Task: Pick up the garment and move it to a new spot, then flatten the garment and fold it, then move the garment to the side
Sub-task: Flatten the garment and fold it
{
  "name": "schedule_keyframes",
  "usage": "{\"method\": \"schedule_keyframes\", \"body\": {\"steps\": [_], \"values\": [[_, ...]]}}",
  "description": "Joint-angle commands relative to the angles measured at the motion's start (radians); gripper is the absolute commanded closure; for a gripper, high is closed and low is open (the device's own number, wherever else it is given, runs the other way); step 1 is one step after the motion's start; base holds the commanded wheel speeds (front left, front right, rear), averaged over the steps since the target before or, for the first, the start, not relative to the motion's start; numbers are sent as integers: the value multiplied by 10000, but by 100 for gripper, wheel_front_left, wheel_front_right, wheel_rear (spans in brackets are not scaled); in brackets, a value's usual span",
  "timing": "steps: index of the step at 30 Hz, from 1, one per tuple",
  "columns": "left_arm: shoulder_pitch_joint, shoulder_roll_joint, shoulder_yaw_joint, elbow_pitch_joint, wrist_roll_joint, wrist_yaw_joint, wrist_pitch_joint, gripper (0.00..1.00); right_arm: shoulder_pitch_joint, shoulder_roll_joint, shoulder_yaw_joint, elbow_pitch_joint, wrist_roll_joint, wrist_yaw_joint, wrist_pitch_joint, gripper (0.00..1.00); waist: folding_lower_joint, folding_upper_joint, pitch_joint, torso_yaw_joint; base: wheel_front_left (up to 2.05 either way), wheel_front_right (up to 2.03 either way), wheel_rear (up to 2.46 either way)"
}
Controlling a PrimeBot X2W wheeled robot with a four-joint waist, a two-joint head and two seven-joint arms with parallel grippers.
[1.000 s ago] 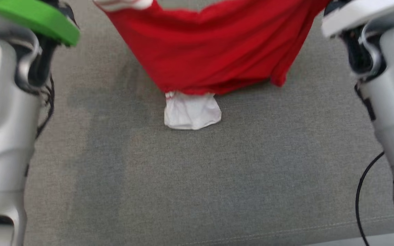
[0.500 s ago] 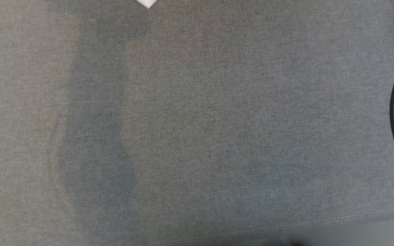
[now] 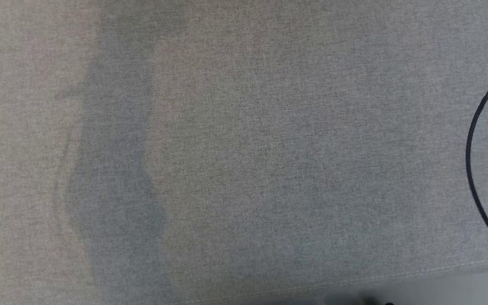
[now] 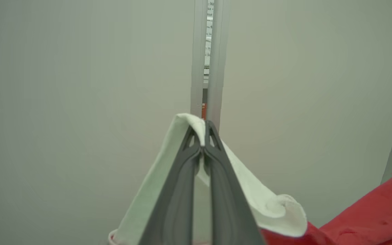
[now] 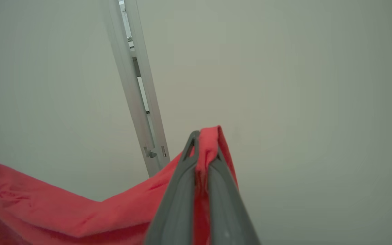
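Garment (image 5: 63, 211): soft red knit with a white cuffed end, slung between both pincers before a smooth pale wall (image 4: 80, 102).
Left gripper (image 4: 203, 144): clamped on the white edge.
Right gripper (image 5: 202, 153): clamped on a red fold.
Grey woven upholstery (image 3: 244, 152): thin black cable (image 3: 472, 169) curves at the right.

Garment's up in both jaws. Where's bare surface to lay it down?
Grey surface is bare across the head view: from the left edge to the black cable at right, down to the front seam. Crowded only at that cable; lay the garment left of it.
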Motion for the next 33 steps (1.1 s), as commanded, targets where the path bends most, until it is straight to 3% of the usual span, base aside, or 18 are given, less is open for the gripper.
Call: {"method": "schedule_keyframes", "body": {"steps": [1,5,9,13,18,27,33], "values": [[596,12,-25,-164,-230,4,-149,100,482,-170,194,-218,150,1,-136,100,-2,0,-196,51,0,0,0],[2553,299,101,-997,-575,21,-438,100,2188,-358,724,-1131,739,3,-343,100,-2,0,-614,14,0,0,0],[5139,329,879,-2966,-229,509,-478,100,4018,-695,996,-2184,1128,1,-418,100,-2,0,-1144,30,0,0,0],[8227,58,1770,-5159,140,1117,-475,100,5937,-889,713,-3388,1038,1,-409,100,-2,0,-1659,85,0,0,0],[11431,-446,2325,-6789,402,1474,-478,100,8506,-912,-68,-4655,717,1,-407,100,-2,0,-2204,206,0,0,0],[15315,-1207,2683,-7685,705,1523,-478,100,12505,-870,-1188,-5802,130,1,-409,100,-2,0,-3117,352,0,0,0],[16714,-1513,2452,-7631,858,1401,-480,100,14434,-620,-2166,-6000,-46,1,-410,100,-2,0,-3671,534,0,0,0]]}}
